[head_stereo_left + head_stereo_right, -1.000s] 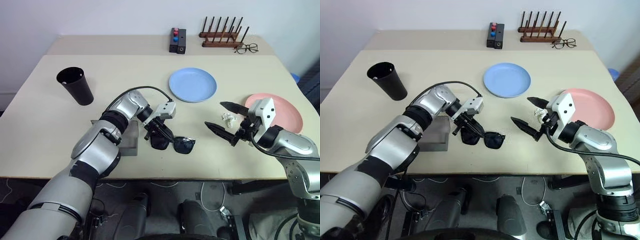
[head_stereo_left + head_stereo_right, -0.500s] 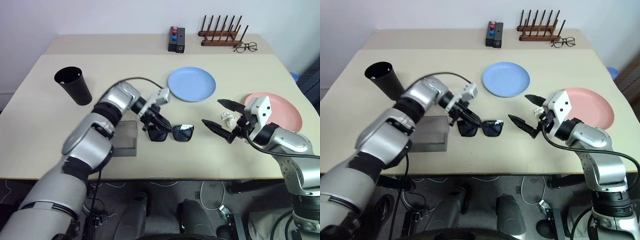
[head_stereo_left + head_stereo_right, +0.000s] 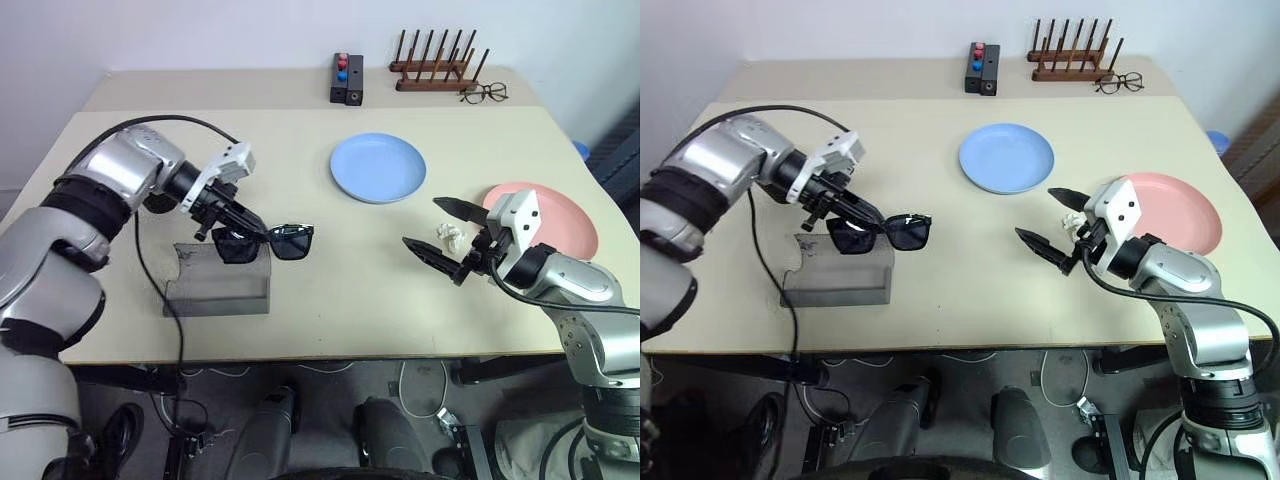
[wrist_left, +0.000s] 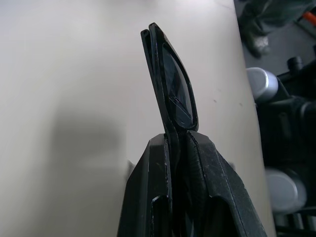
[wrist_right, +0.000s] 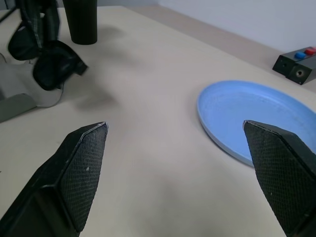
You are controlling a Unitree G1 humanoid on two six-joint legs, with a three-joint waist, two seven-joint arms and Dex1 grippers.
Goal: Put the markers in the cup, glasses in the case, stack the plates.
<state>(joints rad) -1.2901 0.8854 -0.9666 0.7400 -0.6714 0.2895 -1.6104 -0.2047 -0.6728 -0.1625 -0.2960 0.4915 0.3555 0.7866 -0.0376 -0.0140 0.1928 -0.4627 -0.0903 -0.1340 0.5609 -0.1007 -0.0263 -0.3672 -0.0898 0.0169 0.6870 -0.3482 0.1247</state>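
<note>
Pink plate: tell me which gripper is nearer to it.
Right. The right gripper hangs open just beside the pink plate, on its inner side. The left gripper is far across the table, holding the sunglasses over the grey case.

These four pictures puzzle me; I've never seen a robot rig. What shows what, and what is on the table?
It is a two-armed humanoid robot. Two pictures come from its head, looking down on a beige table; two from cameras on its wrists. The left gripper is shut on black-framed dark sunglasses, holding them over a flat grey case. The right gripper hangs open beside a salmon pink plate. Also there: a light blue plate and a tall black cup.
</note>
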